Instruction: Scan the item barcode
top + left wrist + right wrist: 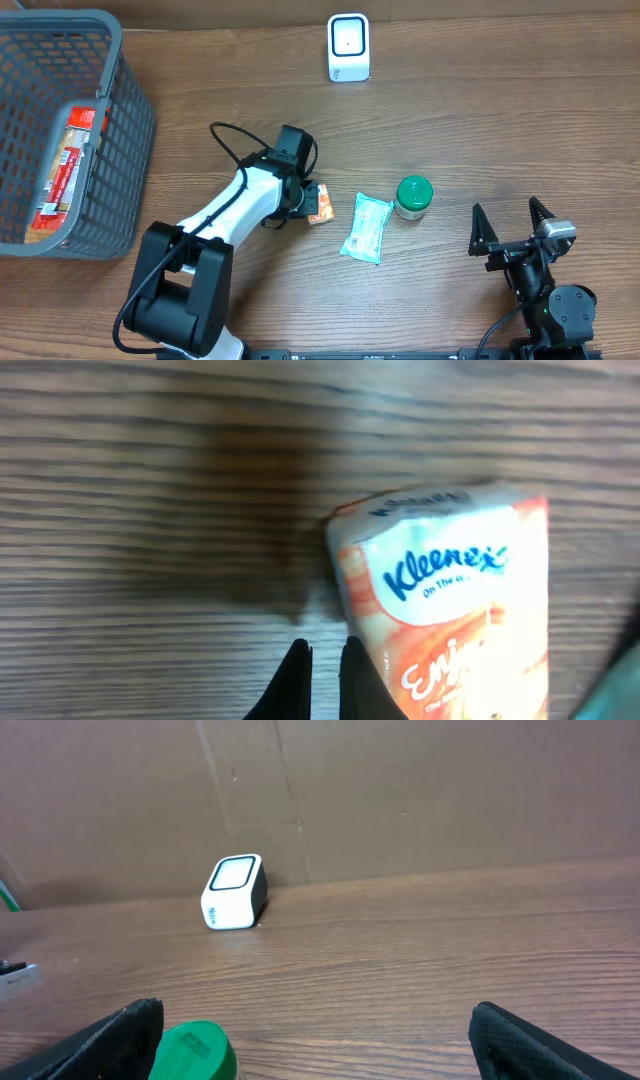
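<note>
An orange Kleenex tissue pack [321,203] lies flat on the wooden table at the centre. In the left wrist view the pack [450,600] sits just right of my left gripper [325,660], whose black fingers stand almost together with only wood grain showing between them. From overhead, that left gripper [303,197] points down at the pack's left edge. A white barcode scanner [348,47] stands at the far edge, also seen as the scanner [234,892] in the right wrist view. My right gripper [513,232] rests open and empty at the near right.
A teal wipes pack [366,227] and a green-lidded jar [412,196] lie right of the tissue pack. The jar's lid [197,1053] shows by my right gripper's left finger. A grey basket [135,130] at the far left holds a red package [62,170].
</note>
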You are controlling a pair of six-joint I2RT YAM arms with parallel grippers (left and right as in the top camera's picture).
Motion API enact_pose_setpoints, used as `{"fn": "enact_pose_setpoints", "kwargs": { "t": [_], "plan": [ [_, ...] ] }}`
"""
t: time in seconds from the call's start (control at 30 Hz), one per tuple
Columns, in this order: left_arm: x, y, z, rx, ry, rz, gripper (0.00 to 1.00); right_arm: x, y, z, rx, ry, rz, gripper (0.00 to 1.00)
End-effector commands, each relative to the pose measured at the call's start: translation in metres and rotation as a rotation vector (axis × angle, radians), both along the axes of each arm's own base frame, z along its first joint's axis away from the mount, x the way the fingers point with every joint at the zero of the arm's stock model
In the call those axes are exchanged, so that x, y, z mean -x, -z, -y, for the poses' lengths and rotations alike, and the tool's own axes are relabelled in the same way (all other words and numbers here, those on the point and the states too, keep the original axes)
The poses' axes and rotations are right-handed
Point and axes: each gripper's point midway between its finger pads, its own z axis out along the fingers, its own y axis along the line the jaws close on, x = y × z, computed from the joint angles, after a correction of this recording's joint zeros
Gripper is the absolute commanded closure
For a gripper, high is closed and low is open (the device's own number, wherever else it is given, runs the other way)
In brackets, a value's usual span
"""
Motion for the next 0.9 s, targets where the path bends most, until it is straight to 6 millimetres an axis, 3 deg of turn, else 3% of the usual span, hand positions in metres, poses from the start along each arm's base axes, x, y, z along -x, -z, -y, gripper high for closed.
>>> {"fn": "enact_pose_setpoints", "kwargs": {
  "t": [0.0, 0.23, 0.6, 0.87],
  "plan": [
    [-0.001, -0.001, 0.006, -0.007, 0.028, 0.025, 0.96, -0.001, 0.004, 0.003, 0.003, 0.013, -0.005, 0.0],
    [-0.02, -0.005, -0.012, -0.119, 0.003, 0.117, 0.93, -0.001, 0.004, 0.003, 0.003, 0.013, -0.005, 0.0],
    [-0.02, -0.006, 0.027, 0.046, 0.06, 0.121, 0.96, -0.001, 0.004, 0.003, 0.003, 0.013, -0.005, 0.0],
    [-0.024, -0.014, 0.016, -0.026, 0.047, 0.138, 0.96, -0.001, 0.004, 0.003, 0.003, 0.013, -0.005, 0.0]
  ]
}}
